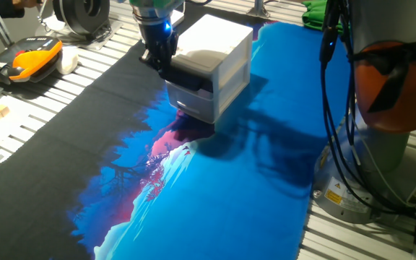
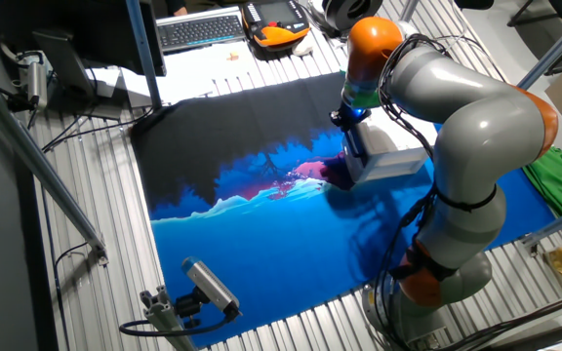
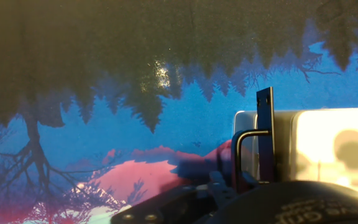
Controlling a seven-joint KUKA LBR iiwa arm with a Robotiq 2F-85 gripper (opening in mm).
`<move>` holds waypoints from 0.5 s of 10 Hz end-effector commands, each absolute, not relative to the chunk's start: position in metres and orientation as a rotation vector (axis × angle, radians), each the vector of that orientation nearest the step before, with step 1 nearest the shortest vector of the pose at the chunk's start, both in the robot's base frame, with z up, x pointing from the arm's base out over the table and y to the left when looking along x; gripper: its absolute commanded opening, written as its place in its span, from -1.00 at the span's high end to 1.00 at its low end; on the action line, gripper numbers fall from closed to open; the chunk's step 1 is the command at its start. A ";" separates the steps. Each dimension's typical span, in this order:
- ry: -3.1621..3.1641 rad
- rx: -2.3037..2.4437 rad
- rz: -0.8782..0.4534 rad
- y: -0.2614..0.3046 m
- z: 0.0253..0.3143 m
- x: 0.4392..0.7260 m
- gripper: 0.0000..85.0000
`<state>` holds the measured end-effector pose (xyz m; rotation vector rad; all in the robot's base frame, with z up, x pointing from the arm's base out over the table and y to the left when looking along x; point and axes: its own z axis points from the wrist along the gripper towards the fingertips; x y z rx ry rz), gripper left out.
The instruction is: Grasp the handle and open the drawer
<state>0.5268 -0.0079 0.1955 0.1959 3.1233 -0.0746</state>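
On the slatted table, a large blue-and-black landscape mat carries one small white cabinet with two drawers. Its upper drawer stands slightly out from the cabinet front; nothing can be seen inside it. Beneath sits the second drawer, pale and translucent, its contents unreadable. One arm bends over the cabinet, and its gripper hangs at the front of the upper drawer. From the hand view, the handle appears as a bent black loop on an upright black plate beside the pale drawer front. The fingers are nearly closed at the handle.
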 end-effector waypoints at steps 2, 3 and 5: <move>3.123 0.196 -0.075 -0.009 0.195 0.524 0.60; 3.119 0.196 -0.073 -0.010 0.193 0.521 0.20; 3.117 0.196 -0.064 -0.011 0.191 0.517 0.20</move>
